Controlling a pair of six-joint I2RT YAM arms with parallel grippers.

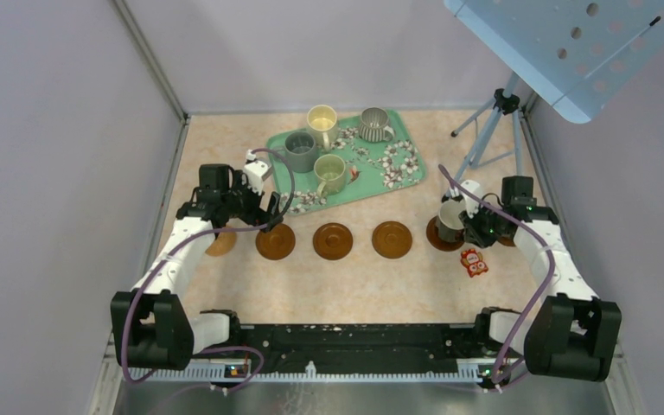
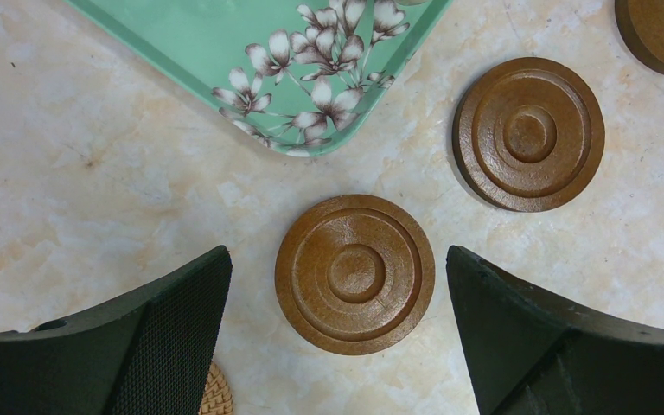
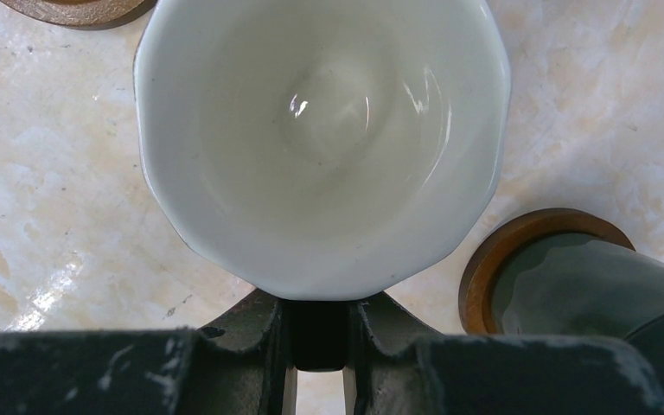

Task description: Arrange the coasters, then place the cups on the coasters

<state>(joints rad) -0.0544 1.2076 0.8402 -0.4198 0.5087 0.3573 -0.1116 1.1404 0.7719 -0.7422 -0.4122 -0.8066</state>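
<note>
Right gripper (image 3: 318, 346) clamped on handle (image 3: 318, 328) of pale cup (image 3: 320, 147). Likely glazed ceramic: stiff, slick, chippable. Left gripper (image 2: 337, 259) wide apart over a coaster (image 2: 354, 274).

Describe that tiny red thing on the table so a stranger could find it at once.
Find the green floral tray at the back of the table; in front of it runs a row of round brown coasters. Just nearer than the row's right end lies the small trinket, the only red thing there, and far smaller than any coaster.
</note>
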